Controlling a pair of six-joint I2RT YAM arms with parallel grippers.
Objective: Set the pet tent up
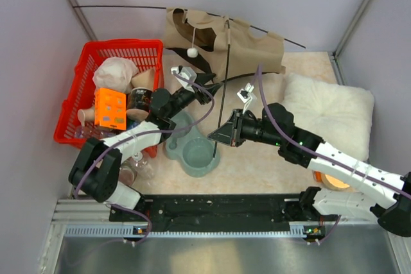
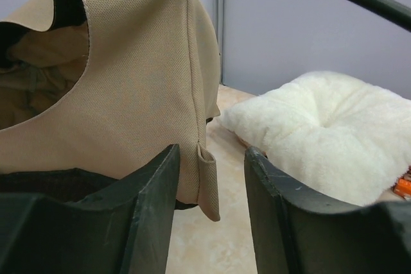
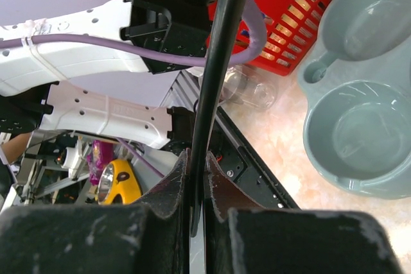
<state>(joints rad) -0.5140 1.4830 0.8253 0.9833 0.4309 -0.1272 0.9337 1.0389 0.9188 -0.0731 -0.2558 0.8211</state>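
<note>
Reaching in from beside the red basket point(image 1: 122, 43), the left fingers point(image 2: 151, 203) stand apart with nothing gripped. A small fabric tab point(image 2: 207, 181) hangs from the bottom corner of the pet tent point(image 2: 128, 81) and shows straight down in the gap between them, just ahead of the tips and seemingly touching neither. The coming move appears to turn on that relation: the tab's long axis is upright and the fingers flank it left and right, so a short push forward and a squeeze would likely catch it. The tent itself hangs from its poles, raised, over the far middle of the table point(image 1: 257, 171), and the left arm is plainly the nearer one to its cloth. Further right, a thin dark pole point(image 1: 223, 75) runs from the tent's top edge toward the near side, down to the edge of the grey double bowl point(image 1: 176, 149). Its near end is clamped between the right fingers point(image 3: 168, 187), which press together on it. Rightmost lies the white cushion point(image 1: 327, 110), near the tent's right corner.
</note>
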